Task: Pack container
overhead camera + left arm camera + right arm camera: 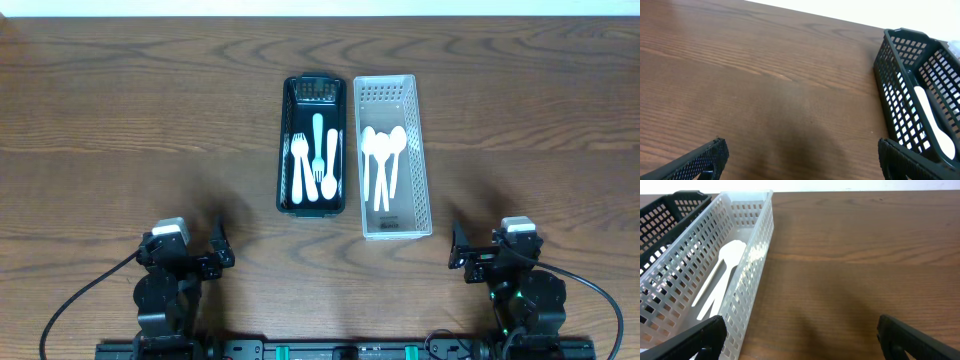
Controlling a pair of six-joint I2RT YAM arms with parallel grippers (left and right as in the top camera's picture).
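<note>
left gripper [801, 152]: jaws spread, empty | right gripper [801, 329]: jaws spread, empty | black basket [283, 150]: white cutlery [318, 160] inside | white basket [425, 150], just beside: spoons [382, 152] inside

The jaws stand wide apart at the bottom edge, one black meshed tip in each lower corner, with only brown wood-grain worktop [855, 255] showing between them. Ahead of the left jaw lies a white perforated basket [754, 250], its long side running away from the jaws and angling slightly inward. White plastic spoons [726, 260] lie lengthwise on its floor, bowls pointing away from the jaws. Beyond it, further left of the jaws, the corner of a black mesh basket [670, 205] shows. The two baskets sit just beside each other.
</note>
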